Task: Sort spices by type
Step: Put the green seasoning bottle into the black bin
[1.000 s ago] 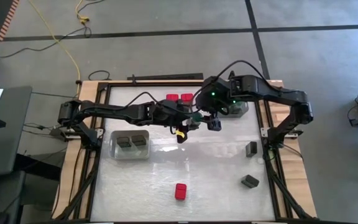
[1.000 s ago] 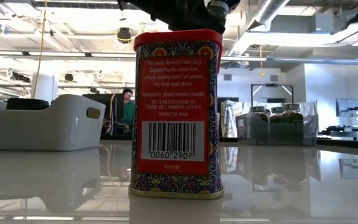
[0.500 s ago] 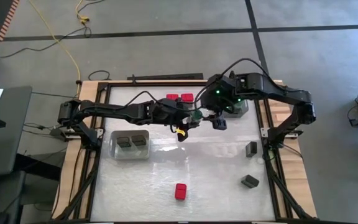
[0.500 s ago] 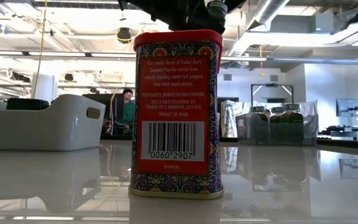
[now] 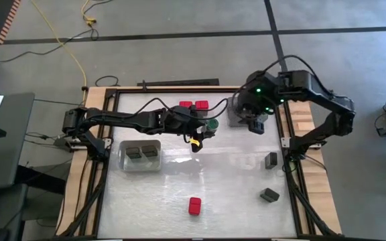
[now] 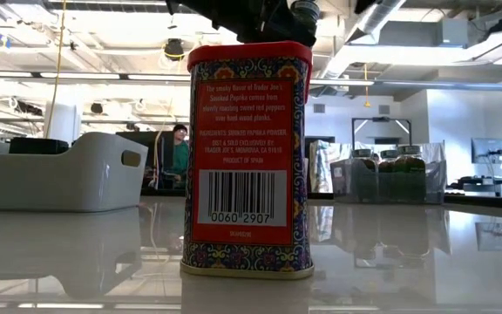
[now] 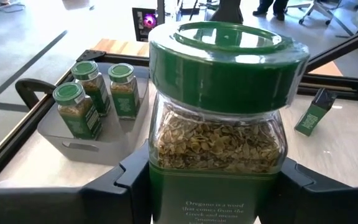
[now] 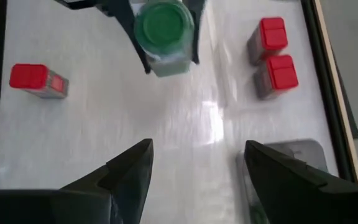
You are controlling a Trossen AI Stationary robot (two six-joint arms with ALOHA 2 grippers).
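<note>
The green-lidded jar (image 7: 227,106) stands upright, long axis vertical, clamped between the fingers of the left pincer (image 5: 210,126) above the mid-bench. Its fellows — three jars (image 7: 98,96) — sit in the grey tray (image 5: 236,118) just beyond, toward the right arm's side. The right pincer (image 8: 194,171) hovers over that tray's edge, jaws apart and empty — so the left arm is the nearer carrier.

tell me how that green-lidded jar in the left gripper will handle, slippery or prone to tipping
The green-lidded jar looks like clear glass, so probably smooth and breakable if dropped. The left gripper clamps its lower, labelled body on both sides, which should limit slipping. It is taller than wide and filled with dried flakes, so likely light, and it could tip if set down crooked.
</note>
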